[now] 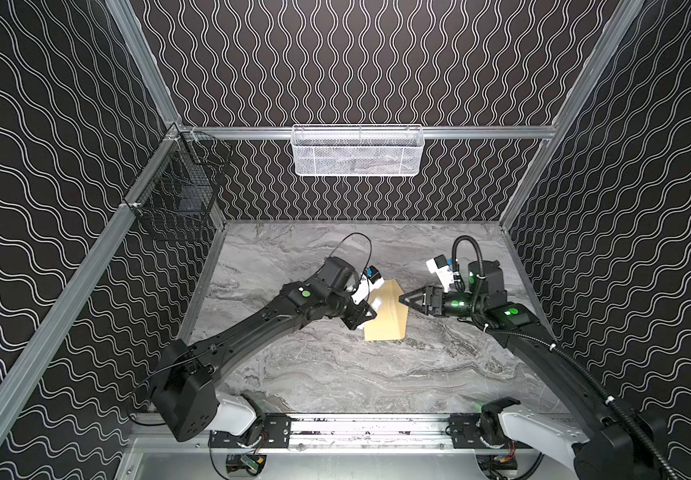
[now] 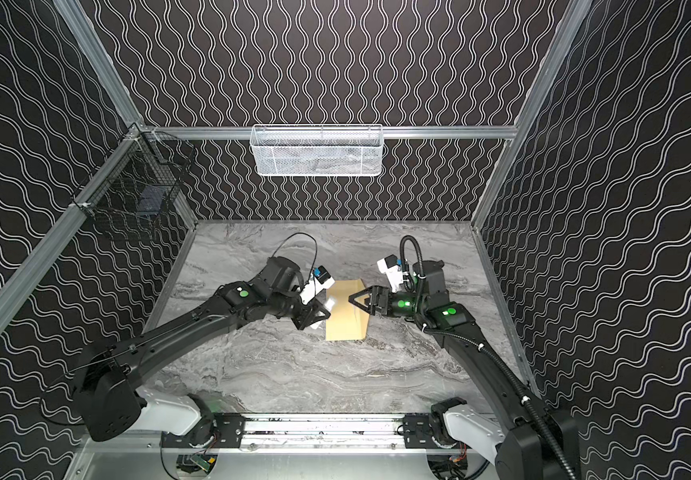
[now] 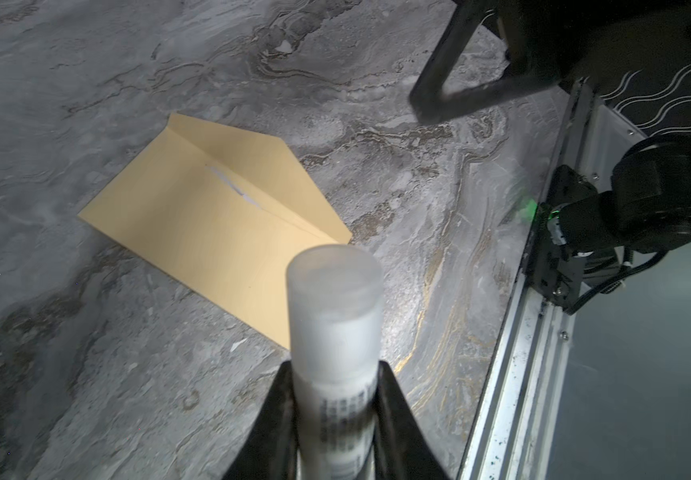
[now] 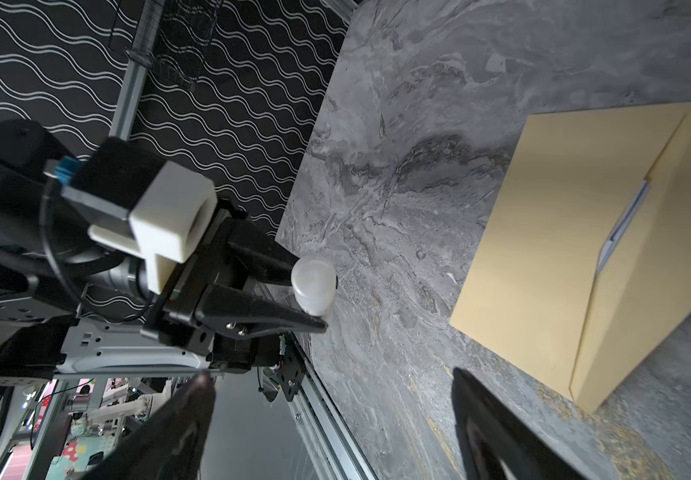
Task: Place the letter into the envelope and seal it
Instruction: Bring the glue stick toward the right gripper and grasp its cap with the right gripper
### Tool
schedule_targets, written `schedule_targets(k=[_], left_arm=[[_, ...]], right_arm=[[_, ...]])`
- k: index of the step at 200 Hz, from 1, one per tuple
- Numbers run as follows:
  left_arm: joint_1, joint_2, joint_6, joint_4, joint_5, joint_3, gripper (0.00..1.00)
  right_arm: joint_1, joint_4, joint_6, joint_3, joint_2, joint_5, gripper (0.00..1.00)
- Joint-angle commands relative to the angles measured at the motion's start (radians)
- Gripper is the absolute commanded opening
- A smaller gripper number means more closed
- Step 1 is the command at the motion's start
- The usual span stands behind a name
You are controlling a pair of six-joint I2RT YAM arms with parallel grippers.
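white basket (image 1: 357, 151), black basket (image 1: 177, 183) — white tube (image 3: 335, 316)

No word, brand or number can be read in any view. The only print in sight is on the white tube (image 3: 335, 316) clamped in the left gripper (image 3: 335, 368), near the middle of the table, just left of the envelope (image 1: 389, 320). In the left wrist view, rows of small dark characters wrap around the tube's lower body, but they are too blurred to make out a single letter or digit. In the right wrist view only the tube's cap end shows, with no print on it. The envelope's tan upturned side bears no legible writing.
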Motion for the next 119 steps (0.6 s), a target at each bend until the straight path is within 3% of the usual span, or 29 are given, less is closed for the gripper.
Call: schedule_targets(k=[1,71,119], left_arm=[[-0.027,0.024,-0.006,0.04,0.018,0.02,0.0],[-0.049,0.045,-0.015,0.043,0.008,0.03,0.0],[-0.051,0.054,-0.01,0.046,0.015,0.026,0.0]], right_arm=[[0.043,0.079,0.027,-0.013,0.022,0.041,0.87],[0.088,0.119,0.065,-0.02,0.088,0.086,0.62],[0.116,0.16,0.093,-0.029,0.104,0.058,0.54]])
